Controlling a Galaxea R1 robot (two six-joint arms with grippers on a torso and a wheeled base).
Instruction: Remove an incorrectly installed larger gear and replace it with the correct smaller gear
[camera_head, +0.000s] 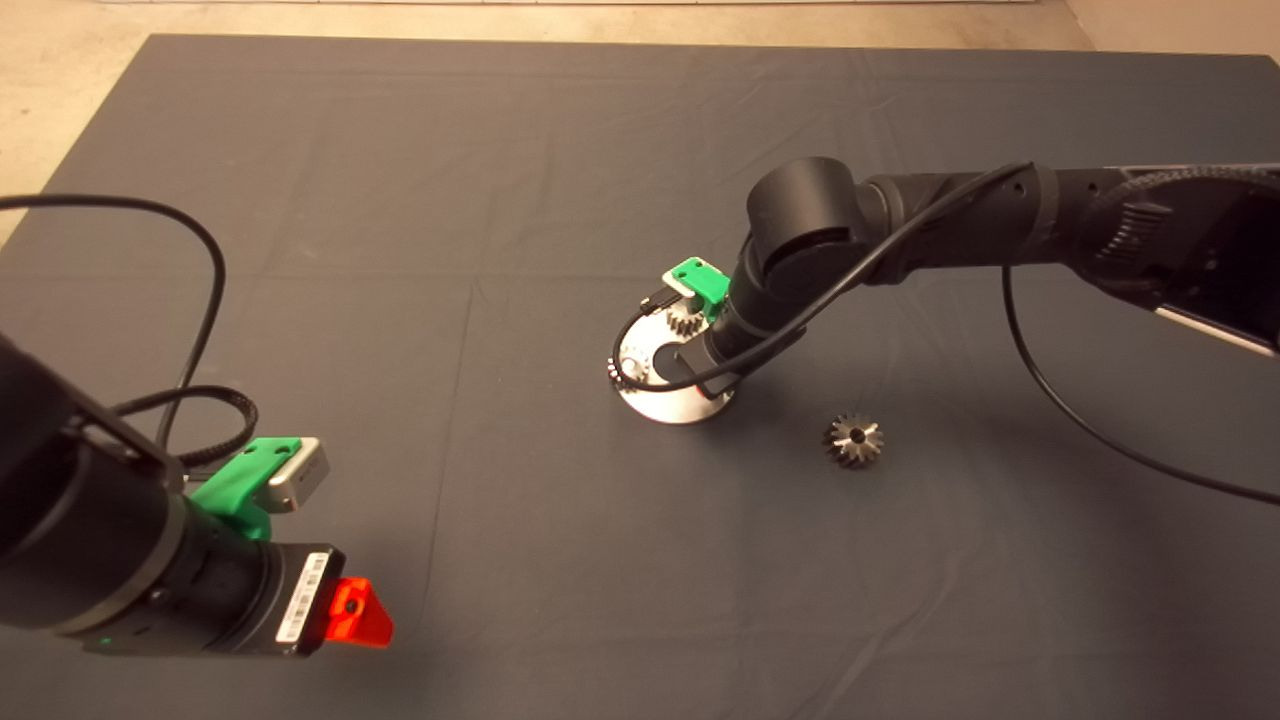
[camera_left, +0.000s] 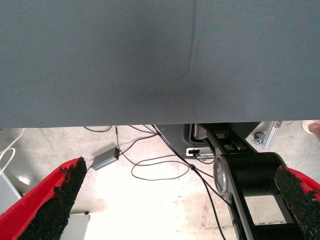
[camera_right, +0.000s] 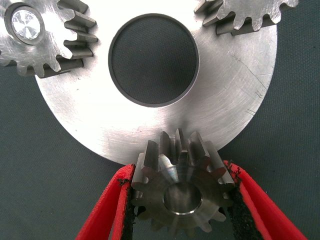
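The right claw (camera_right: 182, 200) is clamped on the smaller gear (camera_right: 180, 192) — a small grey steel toothed wheel with a centre hole — holding it at the rim of a round steel plate (camera_right: 220, 110) with a large central opening and two similar small gears (camera_right: 35, 35) mounted on it. The larger gear (camera_head: 853, 440), grey steel with flared teeth, lies on the dark mat (camera_head: 400, 250) of the table, near the plate. The left claw (camera_left: 175, 200) hangs spread open at the mat's lower left edge — gripping nothing.
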